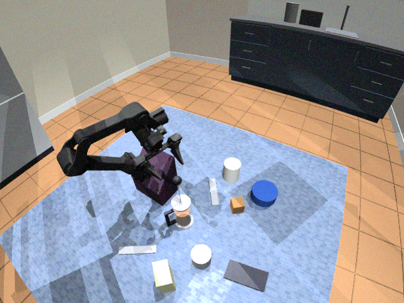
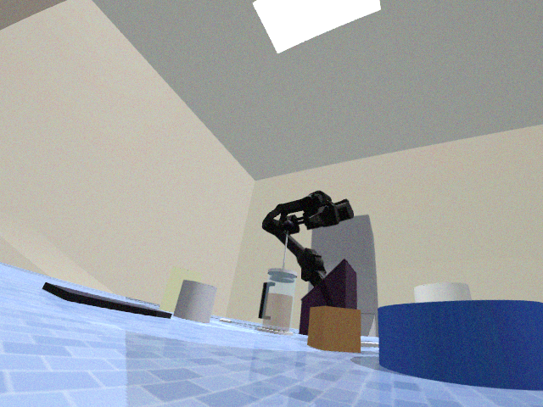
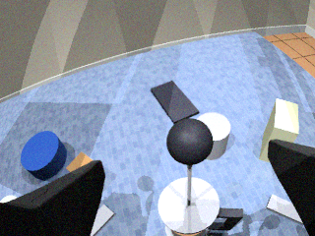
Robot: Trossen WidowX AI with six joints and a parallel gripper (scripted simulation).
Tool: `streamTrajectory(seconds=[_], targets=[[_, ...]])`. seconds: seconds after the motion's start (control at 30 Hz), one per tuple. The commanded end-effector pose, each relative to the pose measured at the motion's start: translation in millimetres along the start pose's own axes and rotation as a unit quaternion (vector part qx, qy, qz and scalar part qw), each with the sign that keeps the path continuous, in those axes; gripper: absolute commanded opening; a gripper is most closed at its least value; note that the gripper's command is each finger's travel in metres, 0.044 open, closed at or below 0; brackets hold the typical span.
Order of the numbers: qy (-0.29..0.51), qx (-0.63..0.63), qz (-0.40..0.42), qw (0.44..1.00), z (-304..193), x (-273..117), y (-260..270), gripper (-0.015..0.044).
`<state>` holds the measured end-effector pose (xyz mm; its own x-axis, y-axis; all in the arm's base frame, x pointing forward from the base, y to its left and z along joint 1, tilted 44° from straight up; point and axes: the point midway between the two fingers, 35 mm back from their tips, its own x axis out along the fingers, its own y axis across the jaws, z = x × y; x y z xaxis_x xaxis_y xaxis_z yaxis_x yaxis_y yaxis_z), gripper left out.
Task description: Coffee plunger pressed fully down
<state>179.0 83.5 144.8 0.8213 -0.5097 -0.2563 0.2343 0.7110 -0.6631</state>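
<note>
Wrist view — wide-open tool (image 3: 187, 187) straddles plunger knob (image 3: 189, 142), untouched.

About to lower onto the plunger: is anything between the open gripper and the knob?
Nothing visible. The gripper is open and empty, and the wrist view shows the plunger knob in the gap between its fingers, still raised above the press lid.

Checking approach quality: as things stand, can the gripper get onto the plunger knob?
Probably yes. The gripper is open, and the plunger knob shows centred between its fingers, rod still raised, with nothing in between.
</note>
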Motion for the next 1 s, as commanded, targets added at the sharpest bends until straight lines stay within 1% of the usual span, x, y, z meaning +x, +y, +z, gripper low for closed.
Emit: streamTrajectory(seconds=[0.0,0.73,0.97], targets=[[0.001,-0.002,0.002,1.000,-2,6,0,0.0440],[-0.005,0.000,-0.008,1.000,2,36,-4,0.0440],[-0.005,0.000,-0.008,1.000,2,36,-4,0.0256]])
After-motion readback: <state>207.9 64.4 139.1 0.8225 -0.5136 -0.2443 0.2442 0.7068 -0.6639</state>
